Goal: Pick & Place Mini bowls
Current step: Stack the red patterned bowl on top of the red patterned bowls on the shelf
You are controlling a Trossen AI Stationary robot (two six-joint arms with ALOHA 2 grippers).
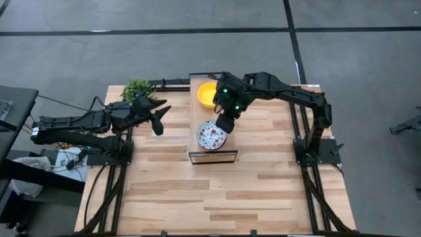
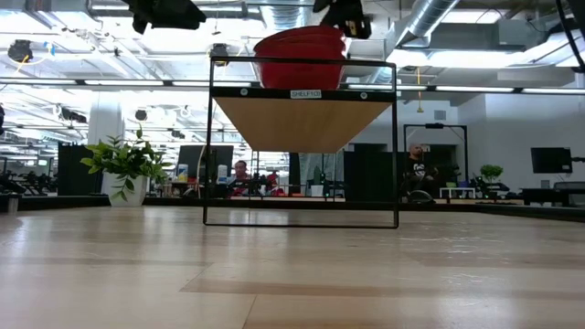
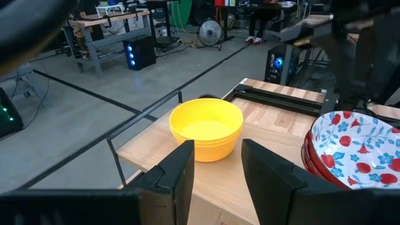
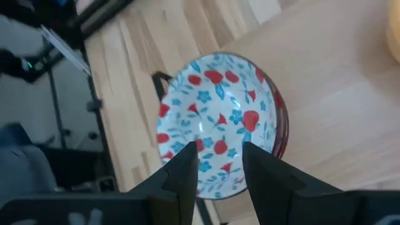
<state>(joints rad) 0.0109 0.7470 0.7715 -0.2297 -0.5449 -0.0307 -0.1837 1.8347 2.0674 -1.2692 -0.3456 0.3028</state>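
Observation:
Two stacks of mini bowls sit on a raised wooden shelf (image 1: pixel 231 139). The yellow stack (image 1: pixel 208 94) (image 3: pixel 206 128) is at its far end. The white floral stack (image 1: pixel 212 136) (image 4: pixel 215 122), red on the outside (image 2: pixel 300 57), is at its near end. My right gripper (image 1: pixel 227 122) (image 4: pixel 219 169) hovers open just above the floral stack, slanting down, its fingers over the top bowl's rim with no contact showing. My left gripper (image 1: pixel 158 120) (image 3: pixel 217 169) waits open to the left of the shelf, pointing at the yellow stack.
A small green potted plant (image 1: pixel 137 89) (image 2: pixel 128 164) stands at the table's far left, behind my left arm. The shelf's black frame (image 2: pixel 212 137) lifts its top well above the table. Bare wooden table (image 1: pixel 217 197) stretches toward the near edge.

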